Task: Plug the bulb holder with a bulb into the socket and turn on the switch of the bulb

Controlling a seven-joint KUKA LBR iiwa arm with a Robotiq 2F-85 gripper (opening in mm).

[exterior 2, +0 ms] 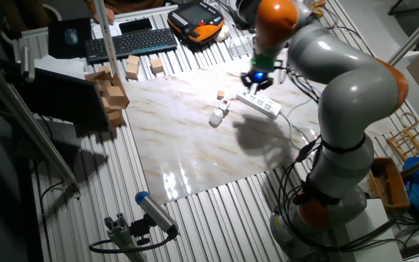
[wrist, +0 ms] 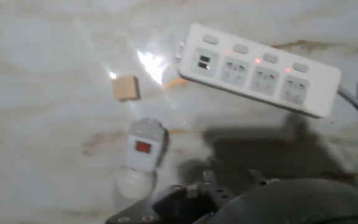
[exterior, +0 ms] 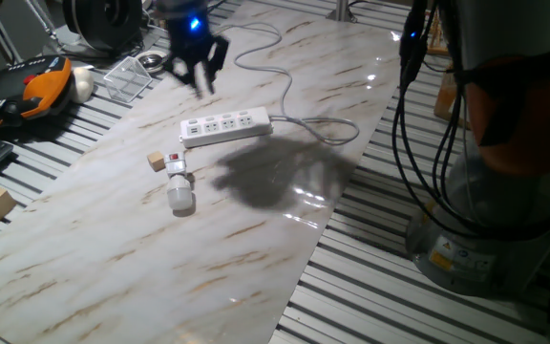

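The socket (exterior: 225,125) lies flat on the marbled table (exterior: 113,258), its white cord (exterior: 318,124) trailing off one end, and everything else is placed from it here. The bulb holder (exterior: 174,164) lies on its side near the socket's USB end, apart from it, red switch facing up, with the bulb (exterior: 180,198) pointing away from the socket. In the hand view the holder (wrist: 145,143) sits beside the socket (wrist: 260,68), the bulb (wrist: 132,182) partly cut off by the hand's dark housing. A small tan wooden cube (wrist: 125,88) rests just beside the holder, off the same end of the socket. The end effector (exterior: 197,59) hangs above the table on the near side of the socket, fingers slightly apart and gripping nothing.
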